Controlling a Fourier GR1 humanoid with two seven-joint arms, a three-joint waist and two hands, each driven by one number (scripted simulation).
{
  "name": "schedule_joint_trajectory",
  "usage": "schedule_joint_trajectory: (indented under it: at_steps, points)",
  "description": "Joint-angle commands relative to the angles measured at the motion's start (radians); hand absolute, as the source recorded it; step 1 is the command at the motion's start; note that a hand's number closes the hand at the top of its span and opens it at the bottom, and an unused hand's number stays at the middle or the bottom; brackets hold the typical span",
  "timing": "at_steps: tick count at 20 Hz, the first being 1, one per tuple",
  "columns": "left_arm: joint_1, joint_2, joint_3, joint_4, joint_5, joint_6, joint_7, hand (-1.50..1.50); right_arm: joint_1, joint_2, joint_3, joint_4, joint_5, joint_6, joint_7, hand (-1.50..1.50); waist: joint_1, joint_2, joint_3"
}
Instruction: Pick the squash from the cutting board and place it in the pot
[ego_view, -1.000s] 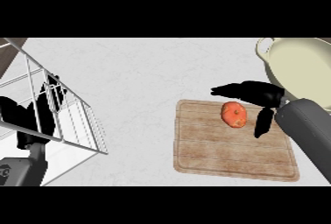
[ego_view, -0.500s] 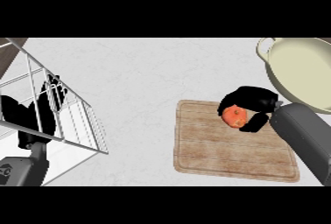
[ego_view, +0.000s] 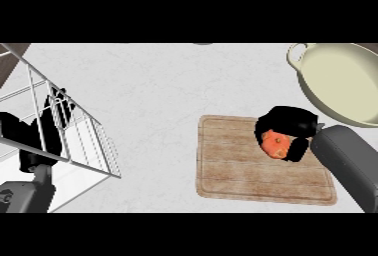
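Squash was what you had in view: a small orange-red piece with a few darker marks on its skin, sitting at the upper right corner of the wooden cutting board. You could see only part of it, since the right hand covered its top and far side. The board lay flat on the pale tabletop, its grain running across.

You had the pot at the upper right, a cream-coloured vessel with a loop handle at its rim; its inside showed bare. It stood just beyond the board's corner, near the right hand but apart from it.

Your right hand's fingers were curled round the squash, wrapping it from above and from the right. Your left hand showed at the left edge, behind the white wire rack, fingers pointing up and relaxed, holding nothing.
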Motion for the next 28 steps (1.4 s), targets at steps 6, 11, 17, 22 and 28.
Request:
schedule_joint_trajectory:
  at_steps: [6, 11, 17, 22, 28]
  points:
    - [0.011, 0.023, 0.046, -0.081, 0.009, 0.005, -0.048, 0.0, 0.383, -0.345, 0.059, -0.266, 0.025, -0.171, -0.296, 1.5, -0.107, -0.03, 0.022]
    - [0.026, 0.04, 0.055, -0.115, 0.012, -0.003, -0.038, 0.0, 0.546, -0.497, -0.047, -0.413, -0.097, -0.255, -0.352, 1.5, -0.084, -0.022, 0.021]
    - [0.053, 0.049, 0.065, -0.11, 0.012, -0.007, -0.047, 0.0, 0.611, -0.549, -0.28, -0.475, -0.474, -0.184, -0.399, 1.5, -0.1, -0.024, 0.021]
    - [0.071, 0.045, 0.058, -0.147, 0.009, 0.001, -0.045, 0.0, 0.69, -0.565, -0.433, -0.513, -0.738, -0.139, -0.371, 1.5, -0.098, -0.027, 0.022]
    - [0.004, 0.046, 0.05, -0.129, 0.013, -0.018, -0.027, 0.0, 0.722, -0.65, -0.615, -0.482, -0.973, -0.035, -0.295, 1.5, -0.061, -0.013, 0.023]
